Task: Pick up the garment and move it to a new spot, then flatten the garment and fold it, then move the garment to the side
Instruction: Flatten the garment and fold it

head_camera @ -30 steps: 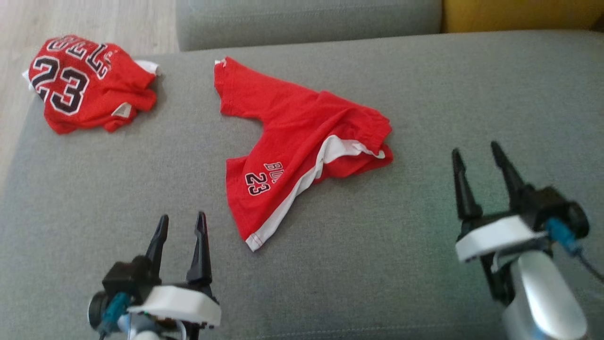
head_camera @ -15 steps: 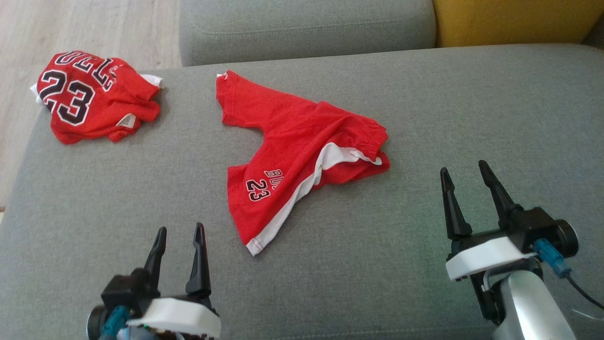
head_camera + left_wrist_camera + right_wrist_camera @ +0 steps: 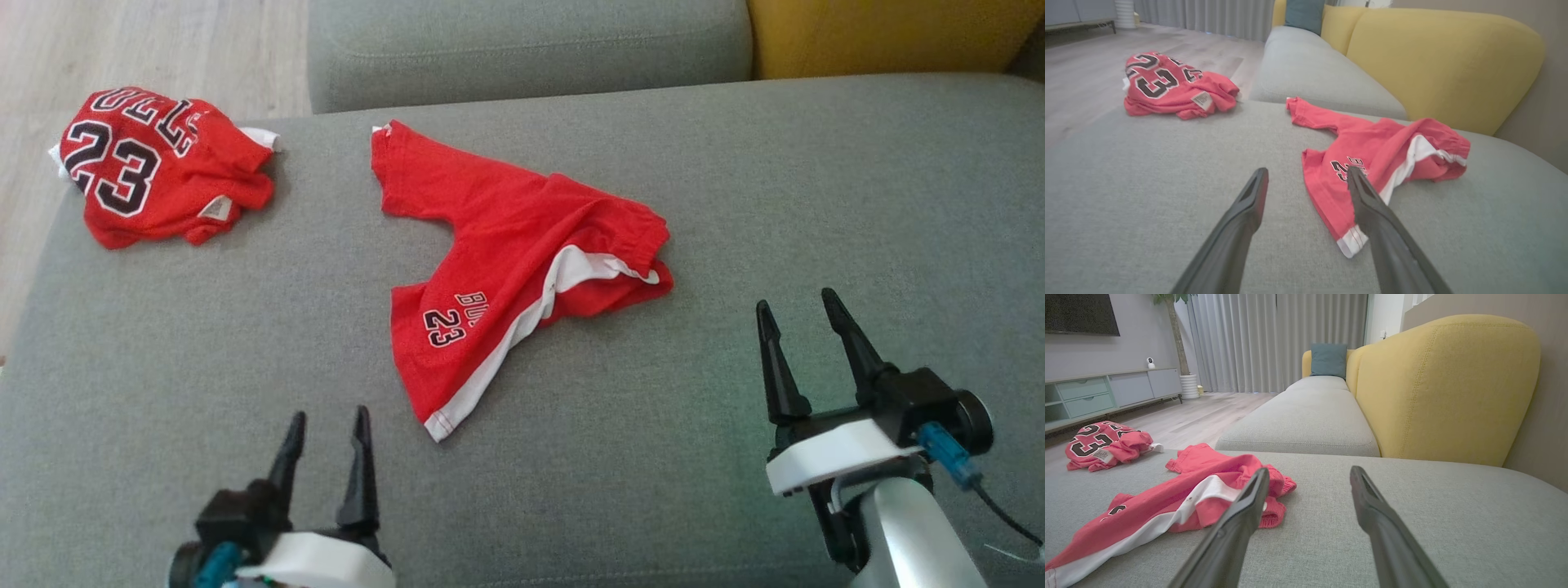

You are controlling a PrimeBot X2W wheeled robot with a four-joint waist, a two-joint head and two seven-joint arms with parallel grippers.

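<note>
red shorts (image 3: pixel 522 261): crumpled on sofa seat (image 3: pixel 204 343), not yet lifted | to do: move, flatten, fold, set aside | left gripper (image 3: pixel 329 412), right gripper (image 3: pixel 796 298): jaws wide, empty

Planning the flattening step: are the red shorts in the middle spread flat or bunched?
Bunched, not flat: the shorts have their waistband end crumpled and doubled over; only the near leg lies smooth.
</note>
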